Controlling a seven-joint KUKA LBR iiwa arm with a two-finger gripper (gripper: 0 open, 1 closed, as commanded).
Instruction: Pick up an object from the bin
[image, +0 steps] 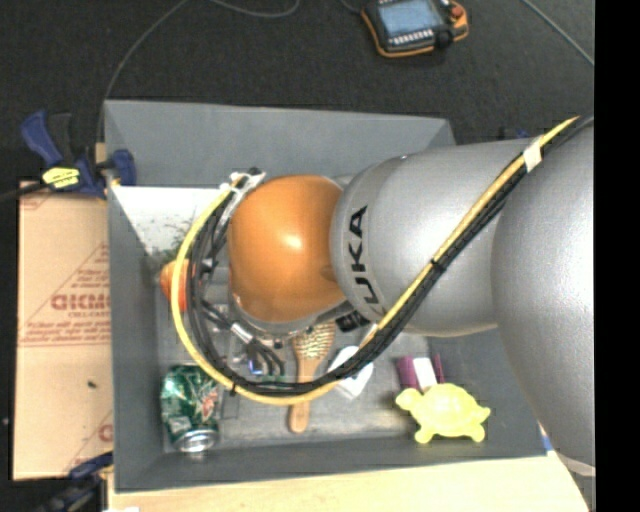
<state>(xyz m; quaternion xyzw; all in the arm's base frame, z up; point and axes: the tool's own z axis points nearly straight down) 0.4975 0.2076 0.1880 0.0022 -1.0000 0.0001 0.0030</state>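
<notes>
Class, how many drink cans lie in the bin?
1: a crushed green can in the bin's lower-left corner. The arm covers much of the bin, so others may be hidden.

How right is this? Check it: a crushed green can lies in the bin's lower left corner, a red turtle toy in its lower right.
Wrong on the colour: the camera view shows the turtle toy is yellow, not red. The crushed green can does lie in the bin's lower left corner, the toy in its lower right.
</notes>
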